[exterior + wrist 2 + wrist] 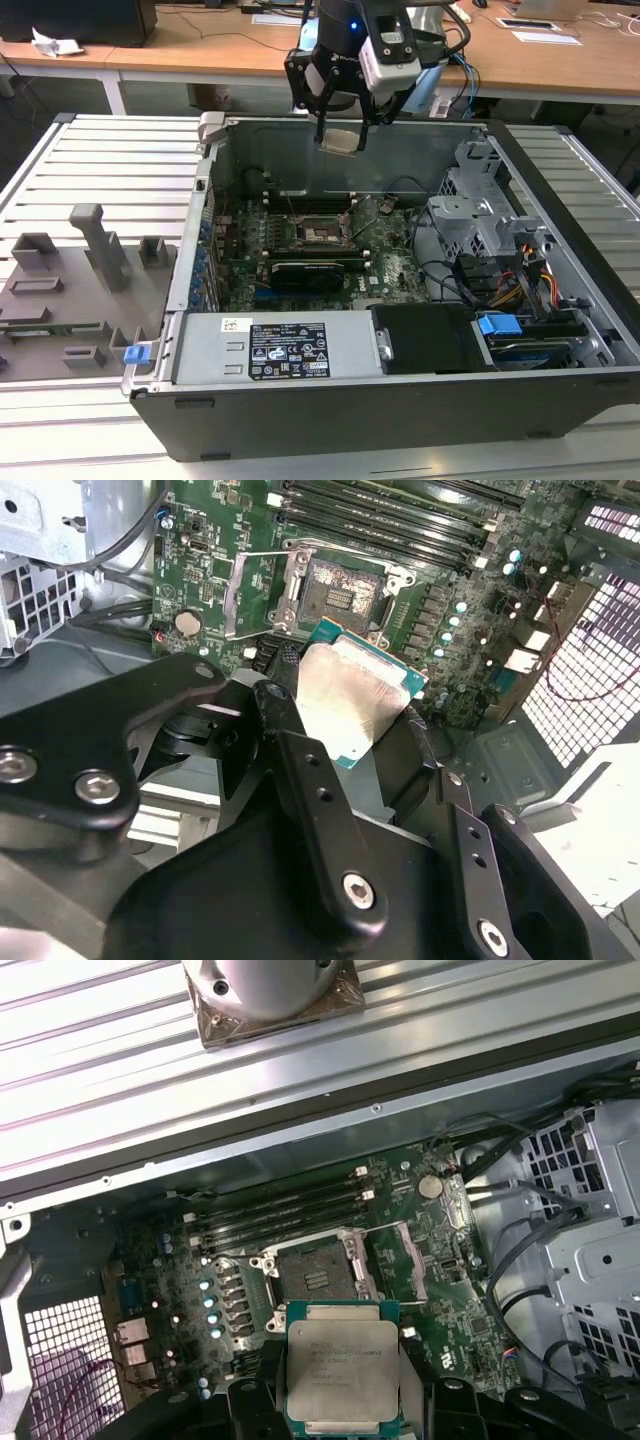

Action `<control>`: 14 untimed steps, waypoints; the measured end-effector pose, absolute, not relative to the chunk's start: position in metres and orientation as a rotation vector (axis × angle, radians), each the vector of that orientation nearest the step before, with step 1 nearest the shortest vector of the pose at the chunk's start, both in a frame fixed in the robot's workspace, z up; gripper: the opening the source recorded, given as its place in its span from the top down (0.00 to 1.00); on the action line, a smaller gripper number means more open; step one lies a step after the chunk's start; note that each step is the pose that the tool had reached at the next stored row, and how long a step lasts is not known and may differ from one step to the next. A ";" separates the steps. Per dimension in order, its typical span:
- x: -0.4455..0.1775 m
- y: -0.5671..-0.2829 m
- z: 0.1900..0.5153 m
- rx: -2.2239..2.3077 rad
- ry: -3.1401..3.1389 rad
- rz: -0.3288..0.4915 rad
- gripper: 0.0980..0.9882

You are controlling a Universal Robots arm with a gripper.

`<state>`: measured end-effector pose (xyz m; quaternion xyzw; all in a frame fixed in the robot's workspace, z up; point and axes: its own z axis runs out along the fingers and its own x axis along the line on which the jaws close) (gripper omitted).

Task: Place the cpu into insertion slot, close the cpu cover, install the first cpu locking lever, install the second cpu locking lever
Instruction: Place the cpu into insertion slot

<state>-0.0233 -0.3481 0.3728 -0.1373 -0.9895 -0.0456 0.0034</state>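
Here the gripper (340, 130) is clamped on the cpu (342, 1370), with its black fingers (290, 742) pressing two opposite edges of the chip. The silver face shows in both wrist views. The cpu hangs in the air well above the insertion slot (312, 1275), touching nothing on the board. The slot lies bare, its dark centre uncovered. The cpu cover (412, 1260) is swung open and stands tilted just beside the slot, on the exterior view's right of it. The long black memory slots (285, 1208) run just beside the slot on its far and near sides in the exterior view. In the exterior view, a long black card (305, 272) lies near the slot on the camera's side. Nearer the camera than the card, well apart from the slot, the power supply (275, 348) sits against the wall of the computer case (400, 415).
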 end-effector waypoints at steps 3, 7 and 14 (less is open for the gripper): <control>-0.023 -0.348 0.373 -0.452 -3.099 -0.143 0.50; -0.023 -0.348 0.373 -0.479 -3.096 -0.143 0.50; -0.023 -0.348 0.373 -0.519 -3.091 -0.143 0.50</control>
